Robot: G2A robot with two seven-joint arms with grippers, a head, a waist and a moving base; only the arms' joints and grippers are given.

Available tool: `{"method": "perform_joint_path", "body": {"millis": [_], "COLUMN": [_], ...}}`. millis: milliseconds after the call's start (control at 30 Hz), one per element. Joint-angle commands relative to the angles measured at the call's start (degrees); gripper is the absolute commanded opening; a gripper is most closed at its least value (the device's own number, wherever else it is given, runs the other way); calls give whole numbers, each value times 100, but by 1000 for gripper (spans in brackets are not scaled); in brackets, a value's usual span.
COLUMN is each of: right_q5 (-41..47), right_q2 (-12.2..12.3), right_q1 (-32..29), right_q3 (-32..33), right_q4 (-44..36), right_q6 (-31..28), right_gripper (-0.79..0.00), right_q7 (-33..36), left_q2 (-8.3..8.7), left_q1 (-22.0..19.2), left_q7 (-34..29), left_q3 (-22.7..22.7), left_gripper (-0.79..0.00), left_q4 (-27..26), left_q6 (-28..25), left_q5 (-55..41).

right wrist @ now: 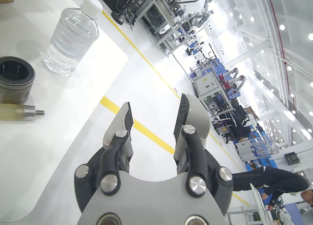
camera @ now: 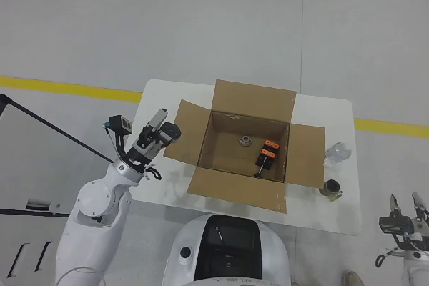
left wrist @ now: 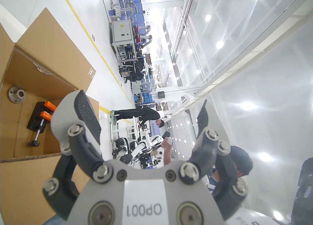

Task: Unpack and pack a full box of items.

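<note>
An open cardboard box (camera: 200,182) stands in the middle of the white table (camera: 322,214), all flaps folded out. On its floor lie a metal flange (camera: 243,139) and a black vise with orange jaws (camera: 266,158); the left wrist view shows the same flange (left wrist: 16,94) and vise (left wrist: 39,120) inside the box (left wrist: 49,47). My left gripper (camera: 164,123) hangs open and holds nothing beside the box's left flap (left wrist: 144,113). My right gripper (camera: 406,204) is open and holds nothing, past the table's right front corner (right wrist: 155,108).
Right of the box stand a clear water bottle (camera: 336,152) (right wrist: 71,40) and a dark metal cylinder (camera: 330,189) (right wrist: 16,81). A small threaded stud (right wrist: 19,112) lies by the cylinder. A yellow floor line (camera: 57,87) runs behind the table.
</note>
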Motion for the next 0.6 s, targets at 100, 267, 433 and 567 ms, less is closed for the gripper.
{"method": "perform_joint_path", "body": {"millis": [100,267,433,567], "right_q5": [684,1015,747,733], "right_q2": [-58,-100,-126,-187], "right_q1": [19,142,612,1151], "right_q3": [-50,-179,-892,-1967], "right_q4": [-754,-2349,-3575,-4061], "right_q6": [-66,-136,-376,-715], "right_gripper": [-440,-434,-431,-428], "right_q7": [-179,330,1075,1938], "left_q2": [0,0,0,0], "left_q1": [0,0,0,0], "left_q7": [0,0,0,0], "left_q3": [0,0,0,0], "left_gripper": [0,0,0,0], "left_q4": [0,0,0,0], "left_q6": [0,0,0,0], "left_q5": [0,0,0,0]}}
